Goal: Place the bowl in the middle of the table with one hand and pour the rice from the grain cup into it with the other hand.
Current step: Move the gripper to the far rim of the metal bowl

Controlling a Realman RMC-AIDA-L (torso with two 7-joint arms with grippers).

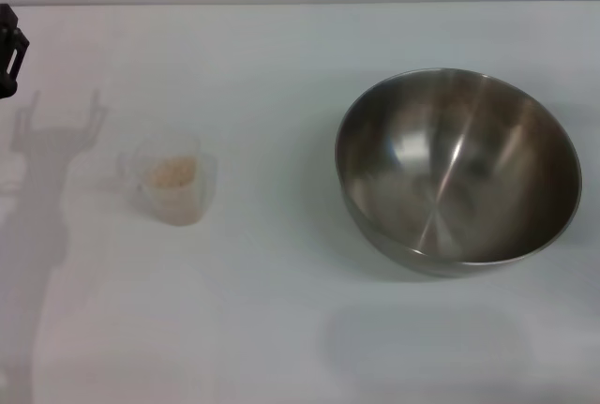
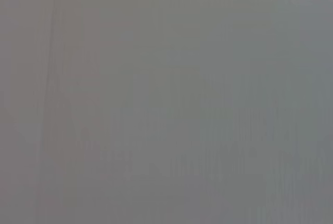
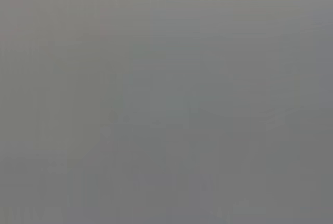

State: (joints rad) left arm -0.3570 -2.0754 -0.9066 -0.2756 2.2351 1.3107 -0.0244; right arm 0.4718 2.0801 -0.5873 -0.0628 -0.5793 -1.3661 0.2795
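Observation:
The steel bowl point(image 1: 457, 168) stands upright and empty on the right half of the white table point(image 1: 281, 329). The clear grain cup point(image 1: 173, 179) stands on the left half, with pale rice point(image 1: 174, 172) inside it. A black part of my left gripper point(image 1: 9, 48) shows at the far left edge, well away from the cup; its forked shadow falls on the table beside the cup. My right gripper is out of view. Both wrist views show only a plain grey surface.
The table's far edge point(image 1: 300, 3) runs along the top of the head view. A faint shadow lies on the table in front of the bowl.

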